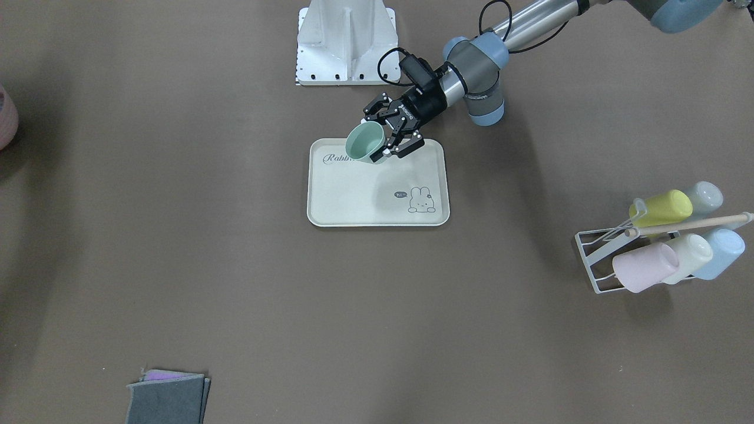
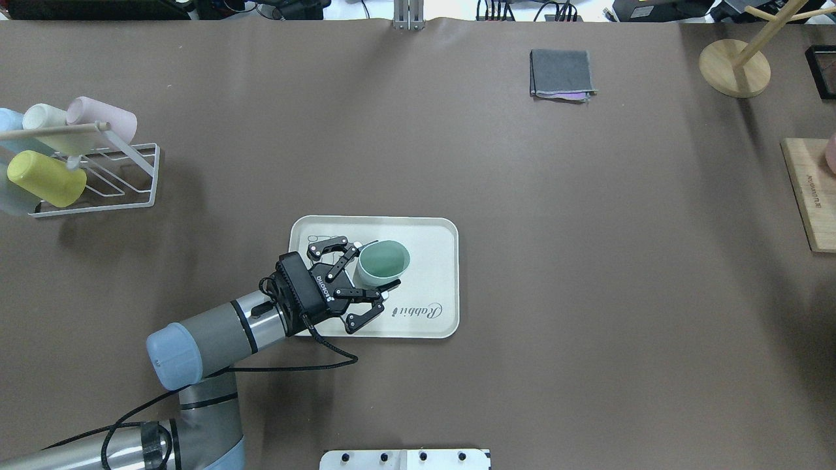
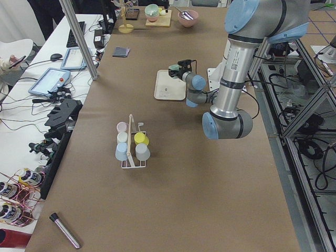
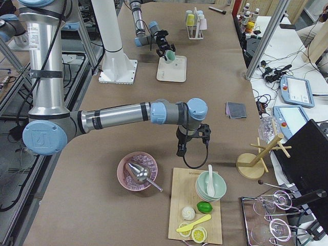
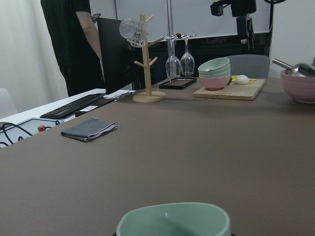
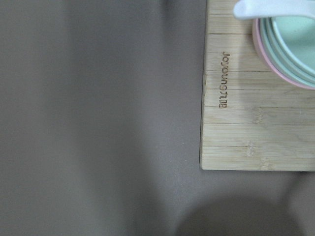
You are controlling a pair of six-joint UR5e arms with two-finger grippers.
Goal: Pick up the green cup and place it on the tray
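The green cup (image 2: 384, 261) is a mint tumbler, mouth up, held over the near half of the cream tray (image 2: 428, 258). My left gripper (image 2: 375, 266) is shut on the cup's lower body, one finger on each side. In the front view the cup (image 1: 364, 142) hangs over the "Rabbit" end of the tray (image 1: 365, 197), with the left gripper (image 1: 375, 140) around it. Its rim fills the bottom of the left wrist view (image 5: 173, 219). My right gripper (image 4: 180, 149) shows only in the right side view, pointing down; it is open.
A white wire rack with several pastel cups (image 2: 72, 170) stands far left. A folded grey cloth (image 2: 562, 74) lies at the back. A wooden board (image 2: 810, 192) and a mug tree base (image 2: 735, 68) are at the far right. A pink bowl (image 4: 137, 171) sits beside the board.
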